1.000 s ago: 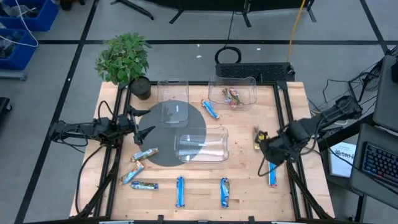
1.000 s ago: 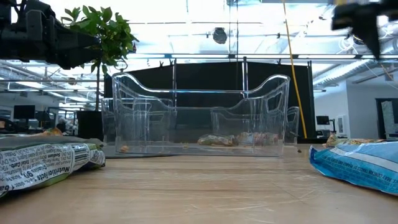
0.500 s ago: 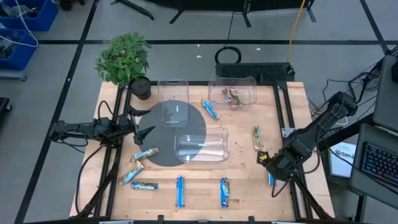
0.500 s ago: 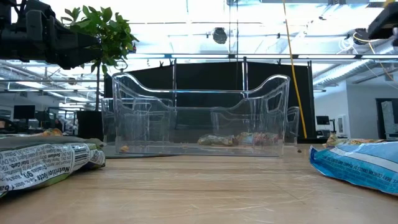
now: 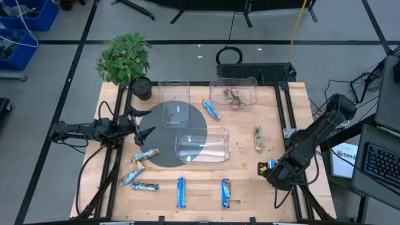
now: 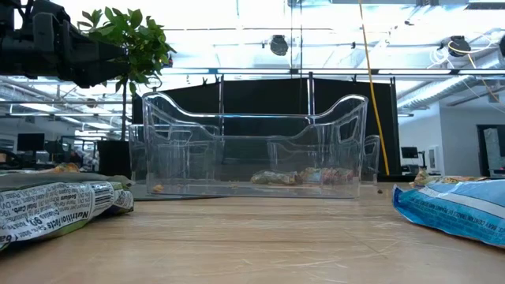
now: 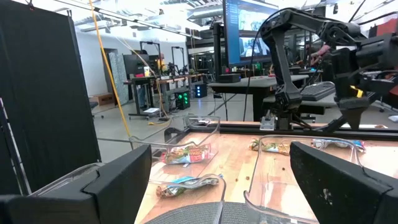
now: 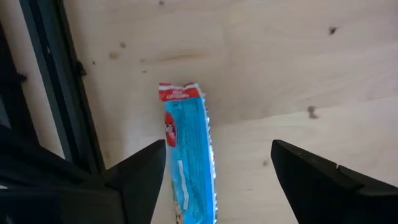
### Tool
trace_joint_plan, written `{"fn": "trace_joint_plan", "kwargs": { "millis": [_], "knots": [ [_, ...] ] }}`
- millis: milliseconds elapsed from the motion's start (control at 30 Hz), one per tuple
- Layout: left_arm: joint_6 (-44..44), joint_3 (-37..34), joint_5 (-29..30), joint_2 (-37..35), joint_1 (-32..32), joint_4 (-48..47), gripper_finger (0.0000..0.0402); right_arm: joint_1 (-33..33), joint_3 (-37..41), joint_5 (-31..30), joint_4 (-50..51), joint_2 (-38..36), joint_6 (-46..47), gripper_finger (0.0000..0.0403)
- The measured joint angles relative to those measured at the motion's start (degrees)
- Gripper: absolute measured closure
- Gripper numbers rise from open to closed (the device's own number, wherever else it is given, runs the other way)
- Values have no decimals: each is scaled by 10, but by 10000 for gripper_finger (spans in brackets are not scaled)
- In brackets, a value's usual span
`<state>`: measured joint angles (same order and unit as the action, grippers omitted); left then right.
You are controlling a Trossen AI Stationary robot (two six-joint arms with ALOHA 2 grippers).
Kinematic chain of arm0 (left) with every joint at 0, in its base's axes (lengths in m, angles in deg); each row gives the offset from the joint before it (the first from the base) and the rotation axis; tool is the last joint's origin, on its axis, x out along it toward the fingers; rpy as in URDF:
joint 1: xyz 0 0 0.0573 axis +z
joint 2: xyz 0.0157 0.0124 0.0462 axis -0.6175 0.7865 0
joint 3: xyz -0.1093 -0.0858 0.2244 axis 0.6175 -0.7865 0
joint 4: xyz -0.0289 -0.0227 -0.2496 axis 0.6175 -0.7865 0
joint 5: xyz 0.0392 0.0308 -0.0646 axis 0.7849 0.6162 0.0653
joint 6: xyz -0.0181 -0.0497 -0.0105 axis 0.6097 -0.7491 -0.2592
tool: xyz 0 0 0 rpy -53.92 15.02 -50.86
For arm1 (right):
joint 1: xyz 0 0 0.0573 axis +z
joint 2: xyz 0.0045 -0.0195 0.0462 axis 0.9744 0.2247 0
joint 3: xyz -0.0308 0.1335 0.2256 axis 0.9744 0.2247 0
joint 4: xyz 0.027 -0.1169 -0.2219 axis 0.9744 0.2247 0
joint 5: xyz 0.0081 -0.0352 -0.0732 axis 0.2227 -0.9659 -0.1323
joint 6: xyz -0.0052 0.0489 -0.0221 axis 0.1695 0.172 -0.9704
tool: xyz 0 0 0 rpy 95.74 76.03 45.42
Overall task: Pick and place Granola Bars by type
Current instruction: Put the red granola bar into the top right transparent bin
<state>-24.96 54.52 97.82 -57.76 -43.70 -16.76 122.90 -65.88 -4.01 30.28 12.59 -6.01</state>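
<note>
Granola Bars lie scattered on the wooden table. My right gripper (image 5: pixel 270 170) (image 8: pixel 219 180) is open above a bright blue bar (image 8: pixel 186 155) lying flat near the table's right near corner. Its fingers stand on either side of the bar without touching it, and the arm hides the bar in the high view. A tan-gold bar (image 5: pixel 257 137) lies farther back. Blue bars (image 5: pixel 180 191) (image 5: pixel 225 192) lie along the near edge. My left gripper (image 5: pixel 145 132) (image 7: pixel 230 186) hangs open over the dark round mat (image 5: pixel 169 134).
Three clear bins stand on the table: one far left (image 5: pixel 173 90), one far right (image 5: pixel 234 90) holding multicolour bars (image 5: pixel 234 98), one in the middle (image 5: pixel 203 145). More bars lie near left (image 5: pixel 147 154) (image 5: pixel 132 177) (image 5: pixel 145 186). A potted plant (image 5: pixel 125 57) stands at the far left corner.
My right gripper has moved from beside the tan-gold bar toward the table's near edge and now stands over the blue bar at the right near corner. It has left the low view's top right. No bar has moved.
</note>
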Motion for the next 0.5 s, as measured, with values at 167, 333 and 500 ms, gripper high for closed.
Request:
{"fn": "trace_joint_plan", "kwargs": {
  "millis": [167, 333, 500],
  "knots": [
    [0, 0, 0, 0, 0, 0, 23, -1, 17, 16, -12, 8, -26, 106],
    [0, 0, 0, 0, 0, 0, 23, -9, 41, 30, -15, 10, -59, 106],
    [0, 0, 0, 0, 0, 0, 23, -22, 66, 29, -33, 10, -73, 106]
  ]
}}
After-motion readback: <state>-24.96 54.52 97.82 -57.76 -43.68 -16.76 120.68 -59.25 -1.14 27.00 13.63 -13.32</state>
